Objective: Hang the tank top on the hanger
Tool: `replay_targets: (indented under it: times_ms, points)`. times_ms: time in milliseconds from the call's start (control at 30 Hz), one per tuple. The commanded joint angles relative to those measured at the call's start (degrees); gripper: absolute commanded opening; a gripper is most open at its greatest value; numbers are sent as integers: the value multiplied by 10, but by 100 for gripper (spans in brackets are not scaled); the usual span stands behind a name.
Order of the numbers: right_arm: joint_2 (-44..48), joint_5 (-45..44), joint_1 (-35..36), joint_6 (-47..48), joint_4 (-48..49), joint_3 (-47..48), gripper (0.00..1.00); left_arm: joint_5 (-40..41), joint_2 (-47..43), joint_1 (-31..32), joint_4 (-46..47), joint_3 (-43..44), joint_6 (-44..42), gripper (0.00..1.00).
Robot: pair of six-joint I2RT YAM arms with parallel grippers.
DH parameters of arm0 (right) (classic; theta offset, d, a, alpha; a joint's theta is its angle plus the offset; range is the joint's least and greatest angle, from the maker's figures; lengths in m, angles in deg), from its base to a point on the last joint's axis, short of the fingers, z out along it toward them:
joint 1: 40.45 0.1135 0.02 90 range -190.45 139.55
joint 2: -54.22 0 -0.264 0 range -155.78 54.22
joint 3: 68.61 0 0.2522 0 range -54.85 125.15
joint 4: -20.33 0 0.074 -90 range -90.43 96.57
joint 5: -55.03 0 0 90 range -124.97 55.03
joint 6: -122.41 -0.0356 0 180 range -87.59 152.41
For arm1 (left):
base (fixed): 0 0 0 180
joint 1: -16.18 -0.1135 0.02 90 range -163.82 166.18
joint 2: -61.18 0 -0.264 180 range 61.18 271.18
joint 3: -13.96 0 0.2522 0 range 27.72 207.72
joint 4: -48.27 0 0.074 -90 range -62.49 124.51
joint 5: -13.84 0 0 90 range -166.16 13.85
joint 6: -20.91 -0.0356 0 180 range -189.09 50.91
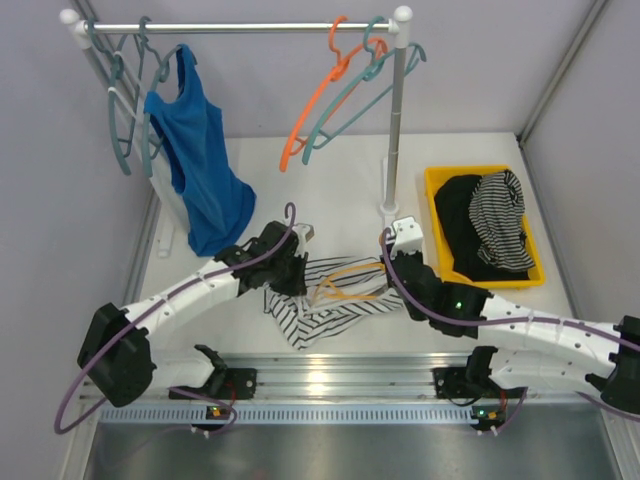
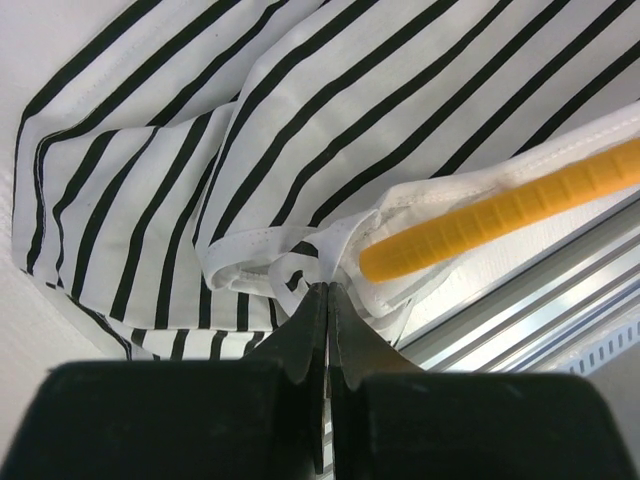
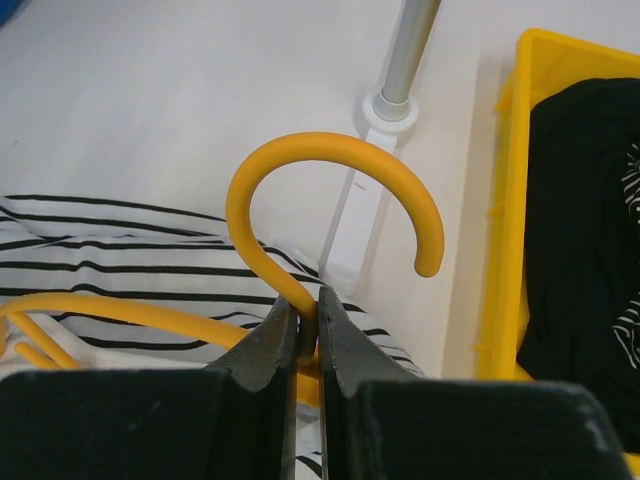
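Mid-frame, low: pinching hanger [image 3: 320, 148] neck in right gripper [image 3: 305, 308], tank top [image 2: 180, 150] hem in left gripper [image 2: 328, 296]; best to steady hanger, ease hem over its tip.

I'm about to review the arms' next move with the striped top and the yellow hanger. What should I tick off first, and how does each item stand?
1. The right gripper is shut on the hanger neck: ok.
2. The left gripper is pinching the tank top hem: ok.
3. The hook is clear of fabric: ok.
4. One hanger shoulder end is tucked under the hem: not yet.
5. The other shoulder is threaded through the top: cannot tell.
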Motion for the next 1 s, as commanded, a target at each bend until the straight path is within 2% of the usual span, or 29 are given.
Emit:
replay_targets:
  times_ms: [0,633,967]
  points:
    - [-1,-22,9,-9,13,32,0,2,-22,2,-17,36,1,0]
    - [-49,-17,33,-14,43,92,0,13,-26,2,-63,148,1,0]
    - [-72,-53,33,-5,55,134,0,17,-33,10,-107,210,-4,0]
